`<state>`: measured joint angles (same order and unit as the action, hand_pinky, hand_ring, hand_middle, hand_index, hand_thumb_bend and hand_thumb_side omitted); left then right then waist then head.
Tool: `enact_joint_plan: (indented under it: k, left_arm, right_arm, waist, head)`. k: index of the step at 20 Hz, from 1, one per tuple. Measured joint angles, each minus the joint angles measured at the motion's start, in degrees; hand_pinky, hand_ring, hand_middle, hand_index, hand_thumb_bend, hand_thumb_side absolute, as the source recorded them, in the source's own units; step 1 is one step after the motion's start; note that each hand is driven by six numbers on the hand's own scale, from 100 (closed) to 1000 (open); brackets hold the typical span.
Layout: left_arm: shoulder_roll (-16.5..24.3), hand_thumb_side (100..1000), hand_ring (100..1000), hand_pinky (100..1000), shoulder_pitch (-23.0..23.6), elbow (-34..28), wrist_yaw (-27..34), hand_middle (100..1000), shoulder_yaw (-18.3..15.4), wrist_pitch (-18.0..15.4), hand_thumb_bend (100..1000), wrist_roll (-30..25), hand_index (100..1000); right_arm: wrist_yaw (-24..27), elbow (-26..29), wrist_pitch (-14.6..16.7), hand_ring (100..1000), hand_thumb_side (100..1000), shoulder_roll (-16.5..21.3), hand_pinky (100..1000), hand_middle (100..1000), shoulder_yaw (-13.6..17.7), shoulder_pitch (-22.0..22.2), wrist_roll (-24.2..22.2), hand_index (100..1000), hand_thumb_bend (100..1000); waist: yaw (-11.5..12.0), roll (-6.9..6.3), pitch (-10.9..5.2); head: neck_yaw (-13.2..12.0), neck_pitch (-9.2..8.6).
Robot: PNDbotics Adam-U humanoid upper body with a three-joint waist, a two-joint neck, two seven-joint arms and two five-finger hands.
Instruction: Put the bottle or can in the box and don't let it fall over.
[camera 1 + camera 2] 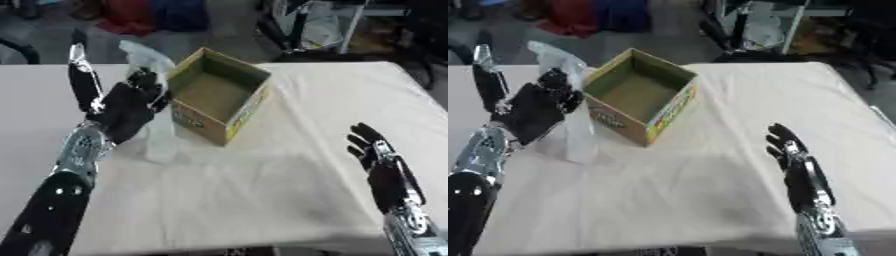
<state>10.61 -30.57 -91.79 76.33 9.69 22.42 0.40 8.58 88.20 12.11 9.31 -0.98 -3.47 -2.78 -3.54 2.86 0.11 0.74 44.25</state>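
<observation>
A table (pixel 297 200) under a pale, creased cloth fills most of the view, its far edge running behind the box and its near edge low in the frame. Wide bare cloth lies in front of and to the right of the box.

The box (pixel 217 95), open-topped cardboard with printed sides, sits askew toward the far left of the table, one corner pointing at the robot; nothing shows inside it.

The left hand (pixel 127 107) is raised beside the box's left wall, its fingers curled round a clear bottle (pixel 157 137), thumb pointing up. The bottle stands upright, its base a little above the cloth just left of the box's near corner, its top well above the box rim.

The right hand (pixel 794 165) rests at the lower right, well apart from the box, fingers relaxed and pointing up, holding nothing.
</observation>
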Motion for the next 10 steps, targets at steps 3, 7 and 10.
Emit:
enact_joint_plan:
  k: [3,7,10]
  left_arm:
    - [0.4,1000,221,491,-3.9,-0.1,0.7,248,0.0,-0.5,657,0.4,981]
    - [2.2,1000,238,508,-9.9,1.7,-0.1,252,-0.1,-1.3,631,0.0,981]
    - [3.2,1000,254,525,-14.6,5.1,-2.8,257,-0.4,-2.1,610,-1.4,980]
  right_arm:
    - [0.0,0.0,0.0,942,885,0.0,944,914,-0.2,0.0,-0.2,928,100]
    - [0.1,-0.3,-0.2,941,887,-0.5,944,913,-0.7,-0.2,-0.6,929,100]
    - [0.2,-0.5,-0.3,941,888,-1.1,944,913,-1.6,-1.0,-1.5,929,100]
  waist:
    - [-0.5,0.04,-0.02]
    - [-2.4,0.27,-0.02]
    - [-4.6,0.54,0.01]
  head:
    - [-0.4,0.0]
    - [-1.8,0.0]
    - [-3.6,0.0]
